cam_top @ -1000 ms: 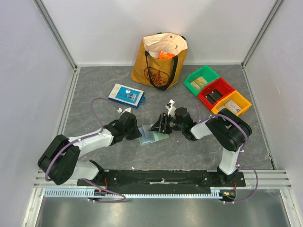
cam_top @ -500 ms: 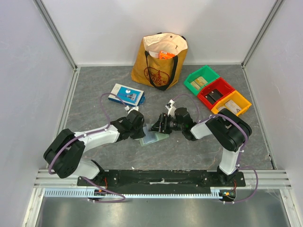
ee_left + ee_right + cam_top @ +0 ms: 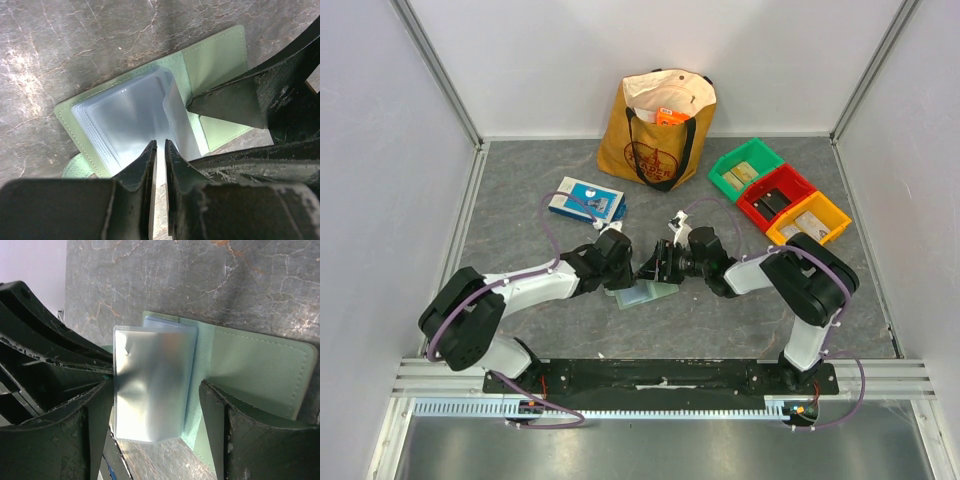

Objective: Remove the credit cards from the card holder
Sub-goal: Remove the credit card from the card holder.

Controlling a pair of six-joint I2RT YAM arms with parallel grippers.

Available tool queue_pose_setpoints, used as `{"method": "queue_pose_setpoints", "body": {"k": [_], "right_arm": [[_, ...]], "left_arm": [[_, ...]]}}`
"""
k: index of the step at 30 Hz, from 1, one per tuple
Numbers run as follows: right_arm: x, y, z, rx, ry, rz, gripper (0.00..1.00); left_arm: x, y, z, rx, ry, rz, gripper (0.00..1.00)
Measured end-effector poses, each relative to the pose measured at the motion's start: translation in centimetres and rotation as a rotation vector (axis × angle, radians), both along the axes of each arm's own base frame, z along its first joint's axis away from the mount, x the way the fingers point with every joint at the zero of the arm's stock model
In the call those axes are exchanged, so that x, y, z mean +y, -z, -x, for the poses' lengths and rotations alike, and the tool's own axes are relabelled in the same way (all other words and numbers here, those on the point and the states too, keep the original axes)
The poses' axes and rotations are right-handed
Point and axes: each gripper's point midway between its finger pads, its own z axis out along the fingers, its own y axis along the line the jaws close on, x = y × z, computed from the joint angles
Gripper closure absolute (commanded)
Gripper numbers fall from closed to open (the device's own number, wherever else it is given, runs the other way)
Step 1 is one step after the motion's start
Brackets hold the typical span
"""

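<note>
Card holder (image 3: 215, 60): pale green, lying open on the grey table (image 3: 60, 45), between the two grippers.
Clear pockets (image 3: 125, 110): one leaf raised off the stack.
Left gripper (image 3: 159, 145): jaws almost together at the pocket edge; whether they pinch it cannot be told.
Right gripper (image 3: 156, 386): jaws spread wide, one finger (image 3: 225, 105) on the green cover.

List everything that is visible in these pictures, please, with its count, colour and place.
pale green folding card holder: 1, green with clear bluish pockets, lying open at table centre
blue-and-white flat box: 1, left of centre
brown fabric tote bag: 1, black handles, standing at the back wall
small plastic bins: 3, green, red, yellow, in a row at back right
grey marbled table: 1, under everything
left gripper: 1, black, over the clear pockets, jaws nearly together
right gripper: 1, black, open, astride the card holder
</note>
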Motion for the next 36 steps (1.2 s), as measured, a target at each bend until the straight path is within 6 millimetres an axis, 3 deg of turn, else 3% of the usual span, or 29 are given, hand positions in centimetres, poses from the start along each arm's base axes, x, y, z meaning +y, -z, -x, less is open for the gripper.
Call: {"method": "queue_pose_setpoints", "body": {"k": [5, 9, 13, 18, 26, 36], "right_arm": [[-1.0, -0.3, 0.5, -0.023, 0.000, 0.072, 0.17], [-2.4, 0.0, 0.8, -0.056, 0.003, 0.196, 0.16], [-2.5, -0.2, 0.7, -0.100, -0.001, 0.293, 0.14], [-2.3, -0.1, 0.7, -0.159, -0.002, 0.434, 0.11], [-2.0, 0.3, 0.6, -0.203, 0.015, 0.588, 0.11], [-2.0, 1.1, 0.5, -0.219, 0.030, 0.691, 0.12]], "left_arm": [[-0.1, -0.8, -0.3, -0.032, -0.006, 0.023, 0.80], [1.0, -2.3, -0.3, -0.084, -0.032, 0.046, 0.77], [2.2, -3.2, -0.6, -0.118, -0.069, 0.045, 0.71], [3.7, -2.7, -0.5, -0.120, -0.100, -0.004, 0.52], [4.1, -0.7, 0.1, -0.068, -0.084, -0.059, 0.51], [4.4, 1.1, 0.5, -0.026, -0.072, -0.104, 0.66]]}}
